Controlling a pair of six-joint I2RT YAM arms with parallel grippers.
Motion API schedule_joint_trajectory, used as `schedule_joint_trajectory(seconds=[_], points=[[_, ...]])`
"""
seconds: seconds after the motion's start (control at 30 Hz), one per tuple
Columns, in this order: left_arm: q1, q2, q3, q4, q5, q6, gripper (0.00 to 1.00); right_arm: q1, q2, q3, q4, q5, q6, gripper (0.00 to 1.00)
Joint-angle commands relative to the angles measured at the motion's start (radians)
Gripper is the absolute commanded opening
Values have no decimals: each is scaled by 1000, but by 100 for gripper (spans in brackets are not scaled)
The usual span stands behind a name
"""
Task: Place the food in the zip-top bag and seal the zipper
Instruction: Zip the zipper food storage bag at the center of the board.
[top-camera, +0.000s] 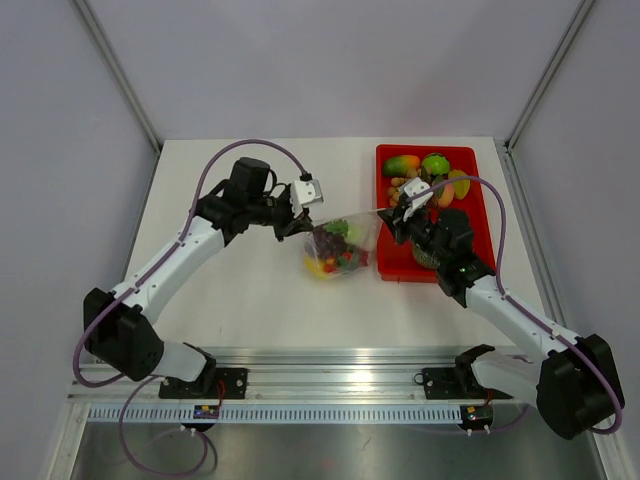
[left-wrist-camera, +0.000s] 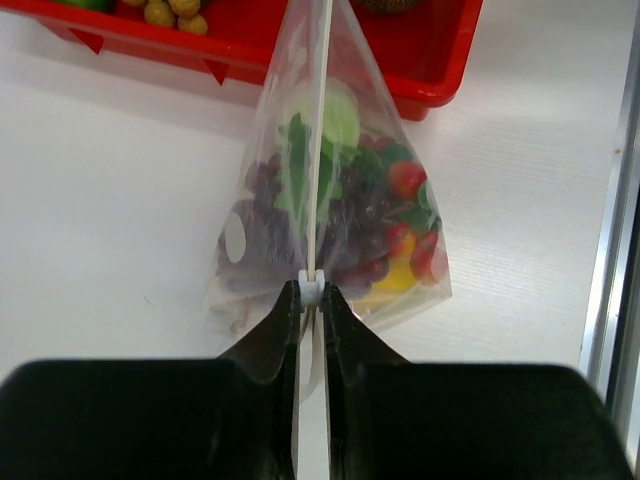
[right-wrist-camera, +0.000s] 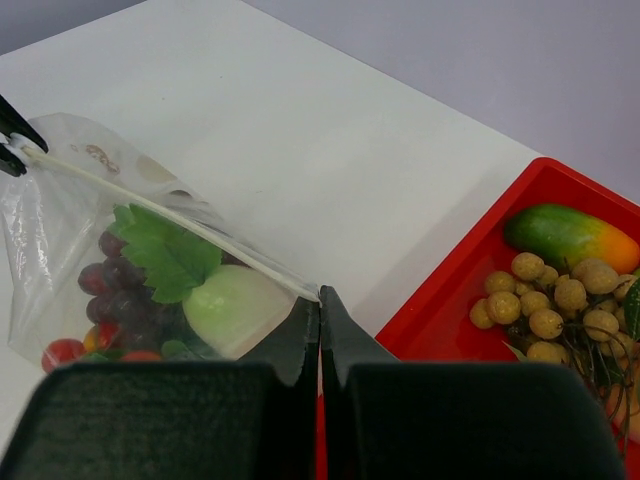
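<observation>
Food (left-wrist-camera: 360, 210) is inside the zip-top bag (top-camera: 342, 248): grapes, a pale green piece, red and yellow bits, all low in the pouch. The bag hangs over the table (top-camera: 250, 300), just left of the red tray (top-camera: 395, 262), and its underside appears to rest on the surface. The zipper (right-wrist-camera: 130, 201) is drawn taut between the arms.

Left gripper (left-wrist-camera: 311, 292): jaws pressed together on the zipper's small white slider. Right gripper (right-wrist-camera: 319, 297): jaws pressed together on one end of the strip.

Seal condition along the middle of the strip cannot be confirmed.

Risks:
- Thin strip may slip from the right pinch, dropping that corner.
- Further tension may tear the film or pull the track apart.
- Any unclosed length may let small pieces escape if the bag tips.
</observation>
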Motion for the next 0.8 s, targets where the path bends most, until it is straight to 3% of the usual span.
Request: schedule_joint_trajectory(seconds=[0.0,0.77], points=[[61,-67,-40,-19,-57,-16,0,-32,-9,1,94,109,0,0],[241,-227,-232,48,-106,-97,0,-39,26,7,121,85,35,0]])
